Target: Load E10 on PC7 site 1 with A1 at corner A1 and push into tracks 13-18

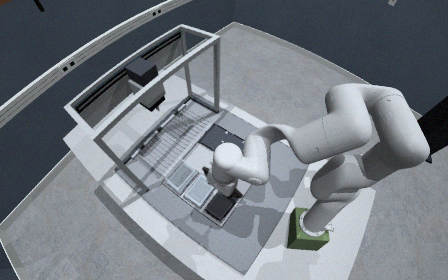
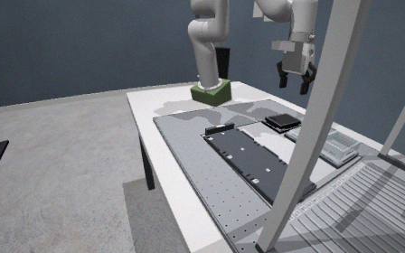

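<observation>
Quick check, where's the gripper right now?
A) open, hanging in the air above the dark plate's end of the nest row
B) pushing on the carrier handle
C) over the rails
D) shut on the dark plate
A: the gripper hangs open in the air, holding nothing, above the dark plate, apart from the carrier.

White seven-joint arm bends down from its green base block, dark-fingered gripper wide open, empty.

A green pedestal stands on the white table.
</observation>
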You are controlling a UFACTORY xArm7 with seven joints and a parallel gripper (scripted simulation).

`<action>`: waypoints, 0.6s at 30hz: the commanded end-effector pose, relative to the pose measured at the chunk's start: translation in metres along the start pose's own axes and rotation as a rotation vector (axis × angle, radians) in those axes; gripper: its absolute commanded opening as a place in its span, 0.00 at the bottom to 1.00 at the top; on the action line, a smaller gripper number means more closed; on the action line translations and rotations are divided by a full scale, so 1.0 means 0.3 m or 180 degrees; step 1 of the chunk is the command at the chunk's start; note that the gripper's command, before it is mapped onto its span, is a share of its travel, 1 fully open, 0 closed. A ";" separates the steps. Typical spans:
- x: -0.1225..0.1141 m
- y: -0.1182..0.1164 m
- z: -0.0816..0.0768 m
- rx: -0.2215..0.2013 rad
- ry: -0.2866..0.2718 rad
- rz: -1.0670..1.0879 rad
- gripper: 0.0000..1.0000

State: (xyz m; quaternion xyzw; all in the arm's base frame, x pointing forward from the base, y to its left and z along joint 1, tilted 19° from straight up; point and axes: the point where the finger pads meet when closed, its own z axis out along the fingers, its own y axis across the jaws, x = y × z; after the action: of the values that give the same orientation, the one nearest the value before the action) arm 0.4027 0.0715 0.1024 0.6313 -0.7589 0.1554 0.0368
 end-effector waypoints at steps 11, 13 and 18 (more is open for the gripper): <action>-0.070 0.072 0.055 -0.0142 0.0106 -0.0091 1.00; -0.070 0.072 0.055 -0.0142 0.0106 -0.0091 1.00; -0.070 0.072 0.055 -0.0142 0.0106 -0.0091 1.00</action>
State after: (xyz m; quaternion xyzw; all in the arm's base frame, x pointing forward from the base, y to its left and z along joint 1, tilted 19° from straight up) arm 0.3868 0.0888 0.0769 0.6380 -0.7527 0.1481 0.0667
